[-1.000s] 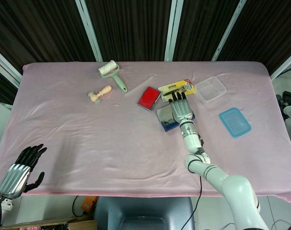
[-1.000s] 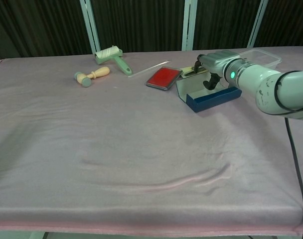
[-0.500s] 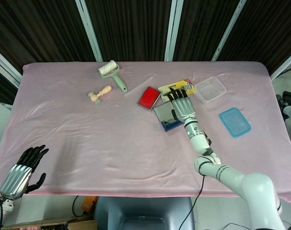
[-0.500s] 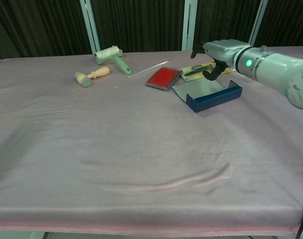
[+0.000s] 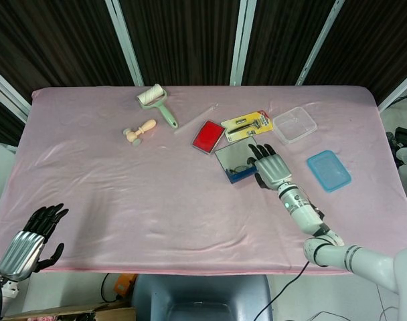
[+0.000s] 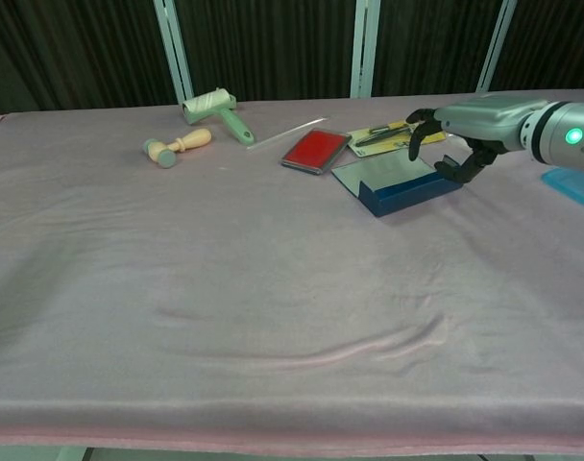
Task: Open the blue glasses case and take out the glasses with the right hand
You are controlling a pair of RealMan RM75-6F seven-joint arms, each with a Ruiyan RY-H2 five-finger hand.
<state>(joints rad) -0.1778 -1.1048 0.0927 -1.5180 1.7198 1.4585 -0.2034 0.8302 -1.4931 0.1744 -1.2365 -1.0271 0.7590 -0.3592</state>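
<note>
Left hand [image 5: 23, 244]: nearest of all, low at the table's front left corner in the head view; silver back, black fingers spread apart, holding nothing.
Tablecloth [image 6: 225, 288]: pink, soft cloth with shallow wrinkles, covering the whole table.
Right hand [image 6: 465, 134]: silver back with black fingers, curved loosely and apart, hovering just over the right end of the case; nothing is held. Whether a fingertip touches the case cannot be told.
Blue glasses case [image 6: 407, 187]: right of centre on the cloth, open. A long, rigid, dark blue box tray, its long axis running from front left to back right in the chest view. Its flat lid [image 5: 233, 157] lies folded back toward the far side, with a grey, shiny inner face. The contents cannot be made out.
Blue tray [image 5: 329, 170]: light blue plastic, rounded rectangle, right of the hand.
Red case [image 6: 316, 149]: flat, glossy red rectangle just beyond the lid.
Yellow card pack [image 5: 247, 125]: tools on yellow backing.
Clear box [image 5: 294, 124]: transparent plastic.
Wooden stamp [image 6: 177, 146]: pale wood, lying flat.
Roller [image 6: 215, 110]: cream drum, green handle, just beyond the stamp.
</note>
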